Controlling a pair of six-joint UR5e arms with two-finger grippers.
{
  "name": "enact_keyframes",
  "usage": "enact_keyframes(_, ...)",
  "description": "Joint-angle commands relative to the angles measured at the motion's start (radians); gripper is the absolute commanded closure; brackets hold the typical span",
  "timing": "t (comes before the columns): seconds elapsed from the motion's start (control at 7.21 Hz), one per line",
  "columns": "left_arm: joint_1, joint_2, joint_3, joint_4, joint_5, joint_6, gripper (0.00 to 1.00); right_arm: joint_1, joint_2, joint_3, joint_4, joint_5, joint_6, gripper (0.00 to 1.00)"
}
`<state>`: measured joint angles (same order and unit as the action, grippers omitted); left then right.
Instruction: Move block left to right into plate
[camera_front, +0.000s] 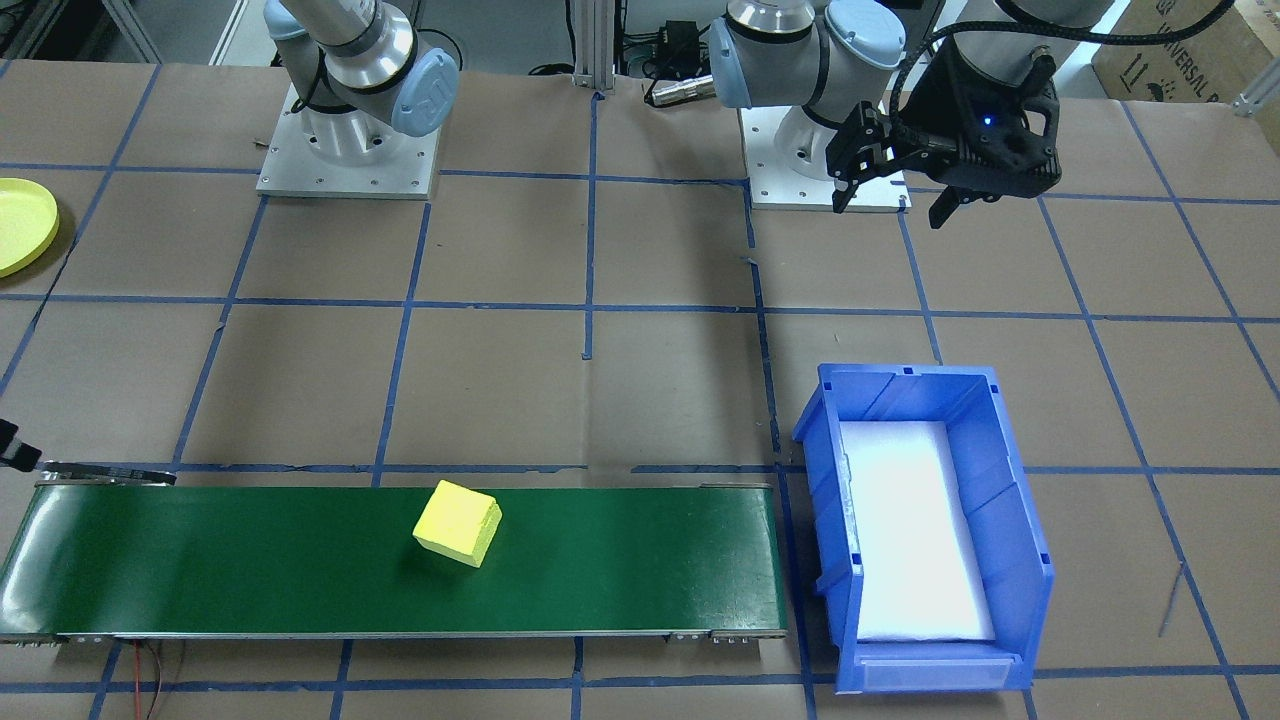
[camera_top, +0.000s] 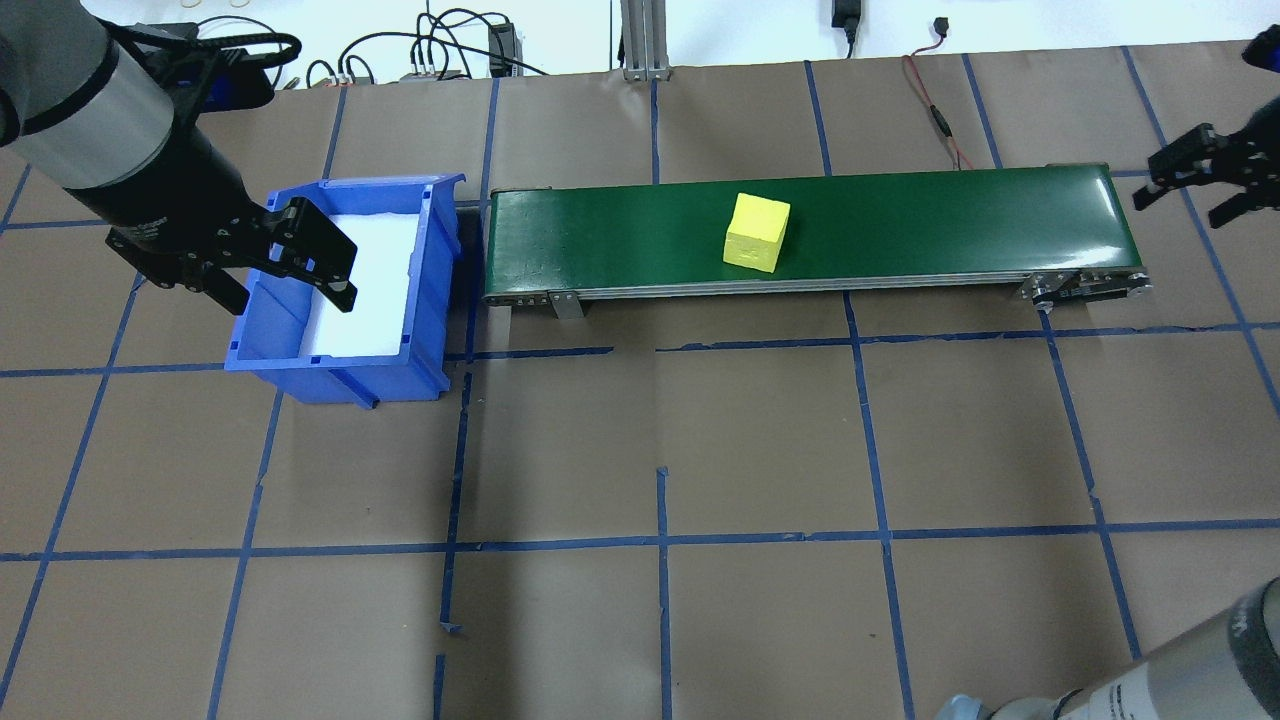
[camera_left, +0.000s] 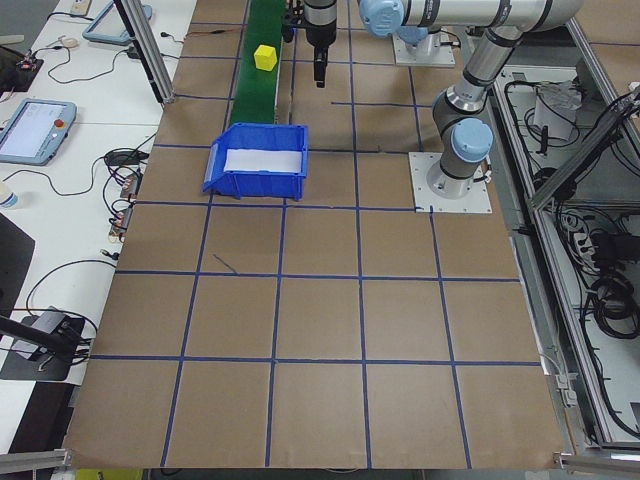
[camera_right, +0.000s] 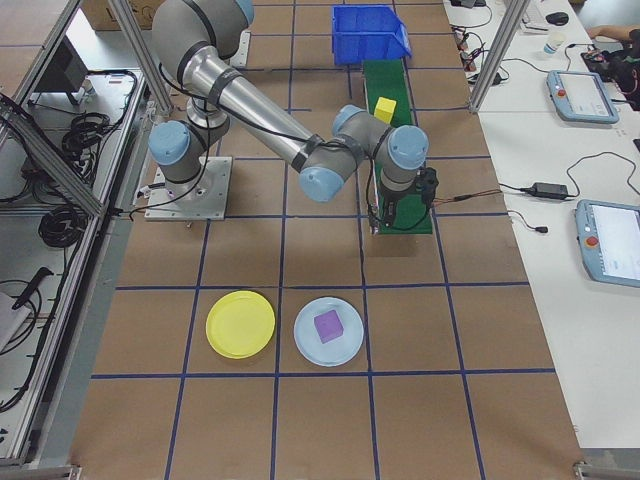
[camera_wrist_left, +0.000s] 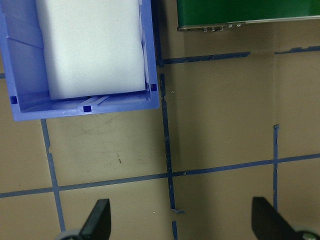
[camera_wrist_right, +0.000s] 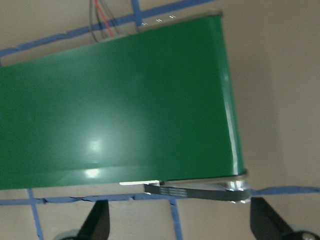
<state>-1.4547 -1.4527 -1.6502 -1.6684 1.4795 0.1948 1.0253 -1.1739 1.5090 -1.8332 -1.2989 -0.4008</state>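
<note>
The yellow block (camera_front: 457, 522) (camera_top: 757, 232) lies near the middle of the green conveyor belt (camera_front: 250, 560) (camera_top: 900, 220), with no gripper touching it. The yellow plate (camera_front: 22, 224) (camera_right: 240, 324) sits empty on the table on my right side, away from the belt. My right gripper (camera_top: 1178, 208) (camera_wrist_right: 180, 225) hangs open over the belt's right end, and only bare belt (camera_wrist_right: 115, 115) shows below it. My left gripper (camera_top: 290, 300) (camera_front: 890, 212) (camera_wrist_left: 182, 225) is open and empty, raised above the bare table in front of the blue bin (camera_top: 330, 385).
The blue bin (camera_front: 1020, 560) (camera_wrist_left: 80, 107) holds a white foam pad and stands at the belt's left end. A light-blue plate (camera_right: 345, 350) carrying a purple block (camera_right: 328, 325) sits beside the yellow plate. Red wires run behind the belt's right end.
</note>
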Motion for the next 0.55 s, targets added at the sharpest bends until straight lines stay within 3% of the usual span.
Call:
enact_keyframes(0.0,0.003,-0.003,-0.002,-0.005,-0.002,0.003,0.0,0.114,0.054,0.005,-0.125,0.07,0.045,0.0)
enact_keyframes(0.42,0.008,-0.005,-0.011,-0.002,0.001,-0.008,0.0,0.128,0.065,0.031,-0.132,0.075,0.046,0.0)
